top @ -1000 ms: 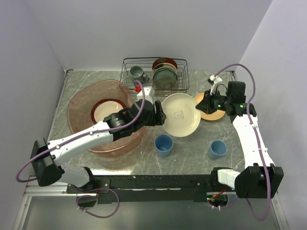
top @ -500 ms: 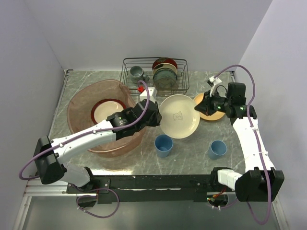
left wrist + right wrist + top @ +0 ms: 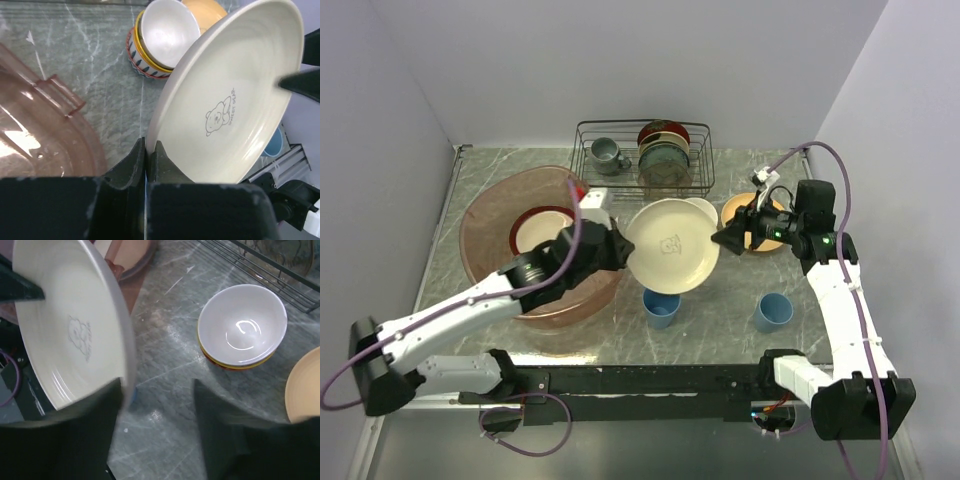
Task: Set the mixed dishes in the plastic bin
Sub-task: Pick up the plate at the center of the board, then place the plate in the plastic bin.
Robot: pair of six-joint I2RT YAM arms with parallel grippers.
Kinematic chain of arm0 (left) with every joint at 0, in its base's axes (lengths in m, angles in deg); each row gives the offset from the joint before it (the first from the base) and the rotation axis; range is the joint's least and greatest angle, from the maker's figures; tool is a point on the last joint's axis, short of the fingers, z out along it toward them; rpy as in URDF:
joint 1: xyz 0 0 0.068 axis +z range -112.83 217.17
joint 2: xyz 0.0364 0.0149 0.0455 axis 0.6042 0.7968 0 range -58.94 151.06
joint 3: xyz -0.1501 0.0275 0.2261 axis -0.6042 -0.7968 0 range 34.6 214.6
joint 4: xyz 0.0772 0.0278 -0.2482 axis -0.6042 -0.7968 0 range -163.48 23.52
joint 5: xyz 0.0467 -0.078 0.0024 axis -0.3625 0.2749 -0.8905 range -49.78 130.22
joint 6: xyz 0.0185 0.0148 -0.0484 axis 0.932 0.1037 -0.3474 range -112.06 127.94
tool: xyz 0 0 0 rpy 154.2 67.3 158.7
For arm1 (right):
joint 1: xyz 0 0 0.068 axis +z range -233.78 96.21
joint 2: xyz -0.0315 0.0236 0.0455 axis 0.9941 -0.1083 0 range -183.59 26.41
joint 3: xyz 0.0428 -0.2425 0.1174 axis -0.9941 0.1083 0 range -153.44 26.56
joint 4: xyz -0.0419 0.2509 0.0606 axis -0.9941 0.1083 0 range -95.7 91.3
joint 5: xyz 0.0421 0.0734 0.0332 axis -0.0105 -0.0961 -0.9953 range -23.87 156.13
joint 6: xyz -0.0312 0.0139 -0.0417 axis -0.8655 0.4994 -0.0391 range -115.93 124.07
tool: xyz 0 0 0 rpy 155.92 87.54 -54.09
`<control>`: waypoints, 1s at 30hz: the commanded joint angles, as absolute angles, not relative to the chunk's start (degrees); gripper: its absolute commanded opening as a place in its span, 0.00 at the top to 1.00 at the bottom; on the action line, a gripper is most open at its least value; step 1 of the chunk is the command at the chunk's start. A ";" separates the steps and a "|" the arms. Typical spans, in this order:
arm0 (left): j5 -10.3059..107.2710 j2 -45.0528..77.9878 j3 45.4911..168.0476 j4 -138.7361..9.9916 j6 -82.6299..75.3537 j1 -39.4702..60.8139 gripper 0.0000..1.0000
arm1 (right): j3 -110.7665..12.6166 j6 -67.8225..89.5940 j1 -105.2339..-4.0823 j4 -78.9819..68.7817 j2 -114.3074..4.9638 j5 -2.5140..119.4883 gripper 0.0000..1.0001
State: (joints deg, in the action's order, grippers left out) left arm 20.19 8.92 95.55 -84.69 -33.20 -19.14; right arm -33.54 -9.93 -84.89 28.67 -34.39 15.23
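My left gripper (image 3: 620,250) (image 3: 148,147) is shut on the rim of a cream plate (image 3: 672,245) (image 3: 230,100) with a small bear print, held tilted above the table. My right gripper (image 3: 728,238) (image 3: 160,405) is open at the plate's (image 3: 65,325) far edge, with the rim beside one finger (image 3: 100,425). The pinkish plastic bin (image 3: 485,250) (image 3: 45,135) lies left of the plate and holds a red-rimmed plate (image 3: 545,232). A cream bowl (image 3: 242,330) (image 3: 165,35) sits nested in a patterned bowl. A yellow-orange plate (image 3: 765,235) (image 3: 305,390) lies under my right wrist. Two light-blue cups (image 3: 661,305) (image 3: 773,311) stand near the front.
A black wire rack (image 3: 645,155) (image 3: 280,265) at the back holds a grey mug (image 3: 607,153) and upright dark plates (image 3: 665,150). Walls close in on the left, the back and the right.
My left gripper closed on the cream plate's rim while my right gripper opened and let go. The plate has shifted left toward the bin with the left arm.
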 commanded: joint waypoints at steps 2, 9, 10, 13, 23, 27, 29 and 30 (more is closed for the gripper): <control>18.86 -2.75 91.21 -79.92 -34.86 -14.95 0.99 | -31.36 -11.05 -85.37 25.07 -30.99 12.87 0.04; 17.37 -14.28 86.20 -83.43 -36.79 -9.68 0.99 | -26.88 -9.47 -88.44 19.80 -27.65 10.50 0.00; 16.33 -15.25 86.02 -84.66 -37.06 -9.33 0.99 | -25.57 -9.03 -89.14 19.10 -27.38 10.23 0.00; 13.95 -17.45 85.93 -87.29 -37.24 -8.36 0.99 | -23.55 -7.53 -91.60 16.98 -26.59 8.47 0.00; 5.86 -18.42 87.86 -92.22 -40.56 -6.07 0.99 | -22.13 -5.77 -92.05 15.04 -25.09 12.34 0.00; 4.45 -18.77 86.99 -93.19 -41.63 -4.23 0.99 | -22.22 -5.86 -92.14 15.31 -25.62 13.39 0.00; 4.01 -19.12 86.90 -93.55 -42.07 -3.35 0.99 | -22.13 -5.86 -92.13 15.22 -25.62 13.74 0.00; 3.84 -19.21 86.63 -93.72 -42.16 -2.30 0.99 | -21.96 -5.95 -92.13 15.05 -25.54 13.92 0.00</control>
